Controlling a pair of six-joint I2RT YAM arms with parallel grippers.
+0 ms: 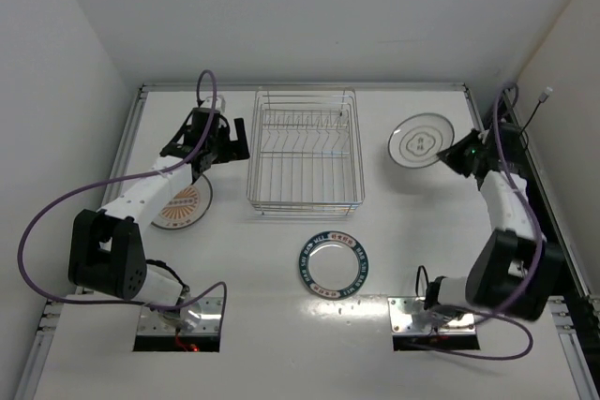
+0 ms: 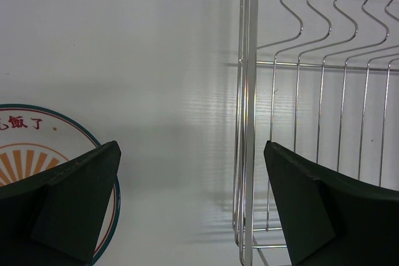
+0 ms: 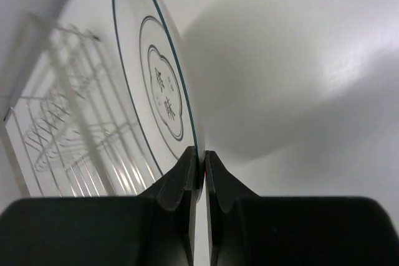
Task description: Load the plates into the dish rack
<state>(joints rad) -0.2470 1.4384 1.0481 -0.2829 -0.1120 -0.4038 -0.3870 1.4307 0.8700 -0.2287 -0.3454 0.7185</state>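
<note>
From above, the left gripper point(image 1: 228, 140) hung wide open and empty just beside the left wall of the dish rack point(image 1: 306, 201). The orange-striped plate point(image 1: 183, 205) lay flat on the counter point(image 1: 422, 241) below it, partly under its arm. The right gripper point(image 1: 457, 155) was pinched onto the near rim of the white plate point(image 1: 421, 140), which tilted out beyond it toward the rack, with bare counter between plate and wire. The blue-rimmed plate point(image 1: 334, 265) lay flat, well apart from both grippers. White walls point(image 1: 281, 16) closed in the back and sides. In the left wrist view, the dark fingers point(image 2: 75, 210) stood far apart, the rack's upright edge wires between them nearer the right one, and the orange plate's rim under the left one. In the right wrist view, the fingers point(image 3: 177, 185) met on the plate's thin edge, with the rack blurred off to the left and open white counter to the right.
</note>
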